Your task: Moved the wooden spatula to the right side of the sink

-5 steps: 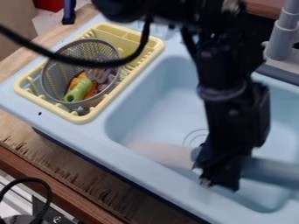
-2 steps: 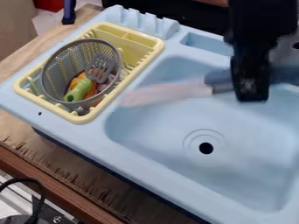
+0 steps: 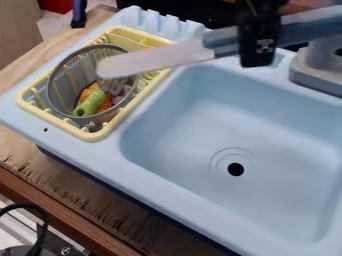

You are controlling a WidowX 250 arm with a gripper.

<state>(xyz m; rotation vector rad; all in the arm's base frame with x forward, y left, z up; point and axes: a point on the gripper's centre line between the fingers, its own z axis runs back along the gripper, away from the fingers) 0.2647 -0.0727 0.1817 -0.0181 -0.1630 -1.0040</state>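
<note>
The black gripper (image 3: 257,52) hangs near the top edge, right of centre, above the far rim of the sink. It is shut on the blue-grey handle of the spatula (image 3: 157,60). The spatula's pale, rounded blade points left, over the yellow rack and the upper part of the mesh basket, and its handle runs off toward the upper right. Below lies the light blue sink (image 3: 207,122), with a dark drain hole in its floor; the spatula is held above and beyond its basin.
A yellow dish rack (image 3: 105,131) on the left of the counter holds a grey mesh basket (image 3: 63,87) with a green-handled toy (image 3: 89,103) and other small utensils. The grey faucet base (image 3: 317,75) stands at the right, close to the gripper.
The gripper has moved from low over the basin up toward the far edge, carrying the spatula. Its blade has passed from over the sink to over the rack and basket.
</note>
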